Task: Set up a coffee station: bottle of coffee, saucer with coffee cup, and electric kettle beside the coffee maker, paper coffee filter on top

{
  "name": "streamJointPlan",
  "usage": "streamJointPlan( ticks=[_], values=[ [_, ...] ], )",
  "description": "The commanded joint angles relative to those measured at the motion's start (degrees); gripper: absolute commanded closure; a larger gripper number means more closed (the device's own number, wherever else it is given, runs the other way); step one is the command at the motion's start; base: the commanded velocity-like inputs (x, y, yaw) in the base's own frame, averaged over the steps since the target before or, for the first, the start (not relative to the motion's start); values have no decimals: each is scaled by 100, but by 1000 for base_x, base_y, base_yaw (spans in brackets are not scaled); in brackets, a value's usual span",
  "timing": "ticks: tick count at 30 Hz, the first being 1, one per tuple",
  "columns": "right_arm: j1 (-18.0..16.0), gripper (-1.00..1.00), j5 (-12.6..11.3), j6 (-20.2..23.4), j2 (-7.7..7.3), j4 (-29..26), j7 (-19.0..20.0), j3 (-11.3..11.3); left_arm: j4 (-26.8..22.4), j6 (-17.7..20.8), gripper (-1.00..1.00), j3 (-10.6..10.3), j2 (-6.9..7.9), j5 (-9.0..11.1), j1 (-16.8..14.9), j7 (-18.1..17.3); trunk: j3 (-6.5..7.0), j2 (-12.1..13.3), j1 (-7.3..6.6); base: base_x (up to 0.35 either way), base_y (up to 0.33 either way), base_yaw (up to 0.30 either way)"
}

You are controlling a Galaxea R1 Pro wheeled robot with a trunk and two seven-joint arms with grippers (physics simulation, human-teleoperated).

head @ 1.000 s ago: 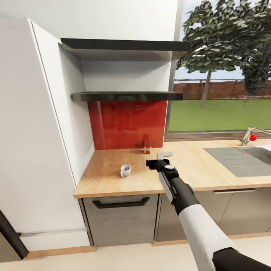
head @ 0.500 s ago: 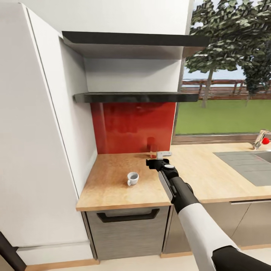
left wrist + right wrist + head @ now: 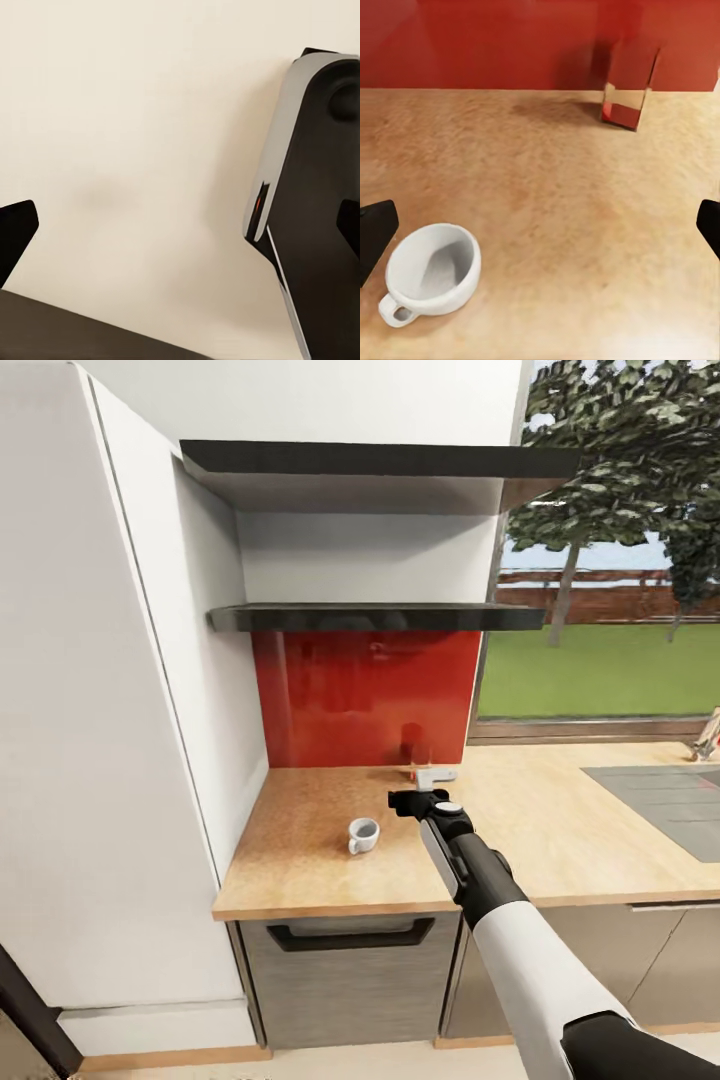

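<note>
Camera swung leftward since a second ago: sink and tap now nearly off the right edge of the head view, shelves and red backsplash [image 3: 365, 698] drifted rightward in frame. Coffee cup [image 3: 362, 835] unmoved on the wood, same spot relative to the backsplash corner. Right arm still outstretched over the slab, in the same place in the picture.

Right end effector [image 3: 407, 801] held above the kitchen countertop [image 3: 300, 860], just right of the cup and apart from it. Black fingertips [image 3: 375, 234] seen at both edges of the right wrist view, spread wide, nothing between them.

Cup upright, white, empty, handle toward the front edge of the tabletop; in the right wrist view [image 3: 431, 273] near one fingertip, not touching. Standing directly on bare wood.

Small clear glass-like block [image 3: 628, 90] with red tint by the backsplash, well beyond the cup. Pale flat piece [image 3: 437, 772] seen beside it in the head view, part of the right end effector.

Two dark shelves [image 3: 375, 617] above the backsplash, tops not visible from this angle. Tall white cabinet [image 3: 110, 710] to the left.

Left wrist view: one dark fingertip [image 3: 13, 232] at the frame edge over pale floor, part of the grey-and-black robot body [image 3: 307, 217] alongside. Left end effector: jaw opening cannot be told.
</note>
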Motion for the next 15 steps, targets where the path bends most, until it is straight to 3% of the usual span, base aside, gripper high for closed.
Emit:
streamJointPlan(
  ticks=[1,8,15],
  values=[
    [-2,-100,-25,27,0,-4,-38,14,6,-24,-100,-48,-1,38,-1,12,-10,-6,3,0,0,205],
    [0,-100,-19,22,0,5,-43,8,6,-24,-100,-47,-2,38,-1,12,-46,-6,3,41,0,201],
    [7,-100,-17,19,0,358,-41,-7,9,-22,-100,-40,-2,38,-1,19,-49,-6,3,73,0,18]
  ],
)
